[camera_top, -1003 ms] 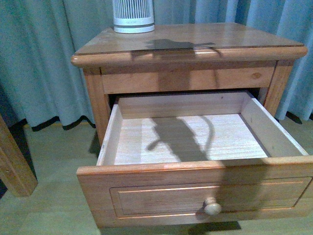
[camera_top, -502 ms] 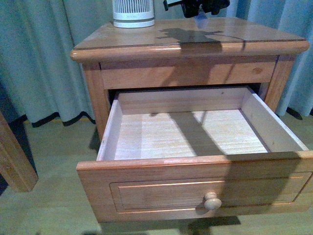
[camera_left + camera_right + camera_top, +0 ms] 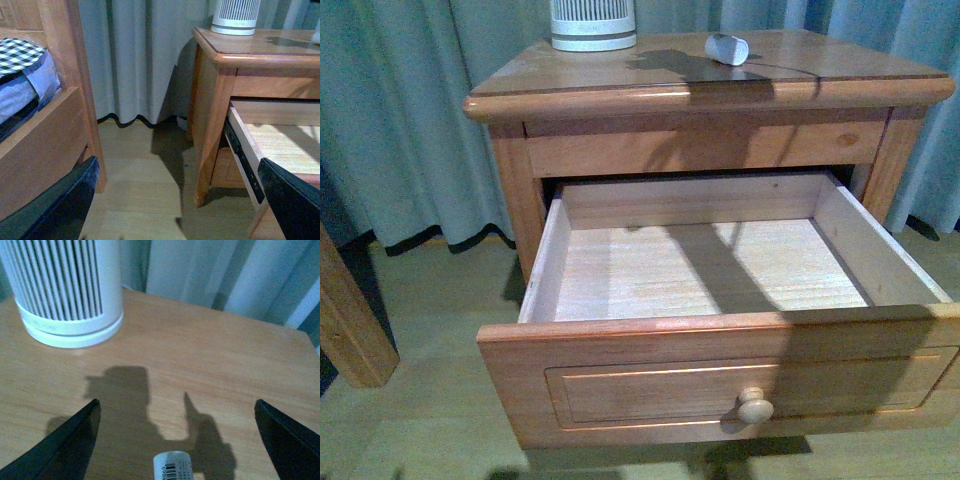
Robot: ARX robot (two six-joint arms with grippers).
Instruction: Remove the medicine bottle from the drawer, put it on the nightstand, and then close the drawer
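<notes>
Drawer (image 3: 650, 395) pulled out, pale wood inside, 1 round knob (image 3: 755, 405); left gripper (image 3: 177, 167) spread wide, holding nothing; nightstand (image 3: 620, 100) top has 1 medicine bottle (image 3: 727, 48), small, white, on its side; barcode label, digits start "690"; right gripper (image 3: 176, 407) spread wide, clear of bottle; 1 slatted cylinder (image 3: 592, 25) at back.

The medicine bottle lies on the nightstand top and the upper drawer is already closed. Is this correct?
No. The medicine bottle lies on the nightstand top, but the upper drawer is open, pulled out and empty; the front view shows it.
</notes>
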